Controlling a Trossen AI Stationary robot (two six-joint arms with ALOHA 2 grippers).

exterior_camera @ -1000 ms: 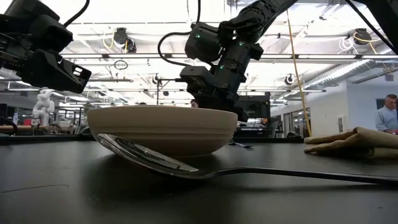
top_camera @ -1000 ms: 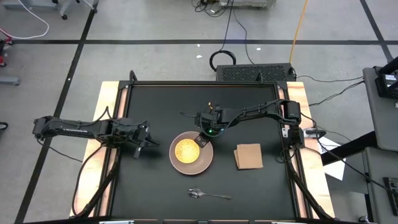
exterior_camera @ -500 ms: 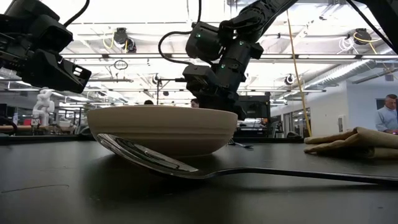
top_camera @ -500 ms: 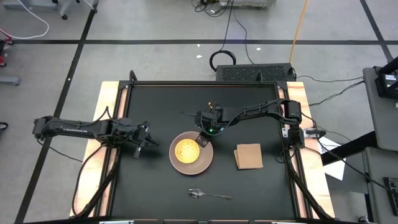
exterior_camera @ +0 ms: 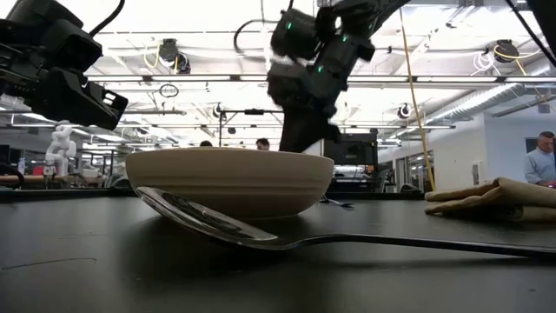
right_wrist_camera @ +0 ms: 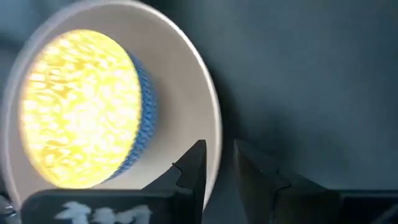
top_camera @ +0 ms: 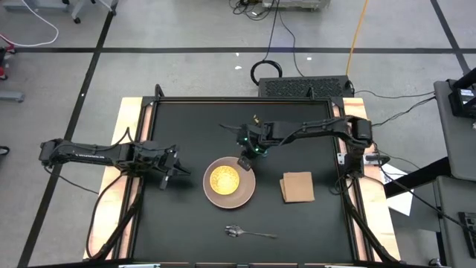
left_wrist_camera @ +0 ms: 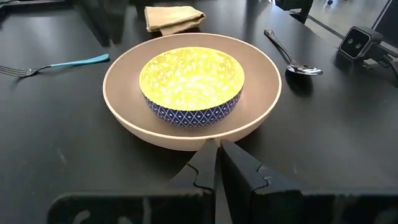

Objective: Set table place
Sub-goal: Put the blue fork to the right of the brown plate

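Note:
The pale pink plate [top_camera: 229, 195] lies flat on the black table [top_camera: 186, 126] with the yellow dish [top_camera: 223, 179] standing in it. My right gripper [right_wrist_camera: 221, 152] hangs open above the plate's far right rim [right_wrist_camera: 211, 106], touching nothing; the low view shows the right gripper [exterior_camera: 304, 143] above the plate [exterior_camera: 226, 178]. My left gripper [left_wrist_camera: 217, 146] is shut and waits left of the plate [left_wrist_camera: 261, 87]. The silver spoon [top_camera: 249, 233] lies near the table's near edge. The tan napkin [top_camera: 297, 186] lies right of the plate. The blue-handled fork [left_wrist_camera: 62, 64] lies beyond the plate.
Pale wooden strips [top_camera: 130, 149] run along the table's left and right sides. A black box [top_camera: 305, 87] and cables sit behind the far edge. A person [exterior_camera: 543, 161] stands in the room beyond. Bare tabletop lies between the left gripper and the plate.
My right gripper has risen from the plate's far right rim and drawn back toward the table's far edge; it now hangs higher above the plate. The plate, dish, spoon and napkin stay where they were.

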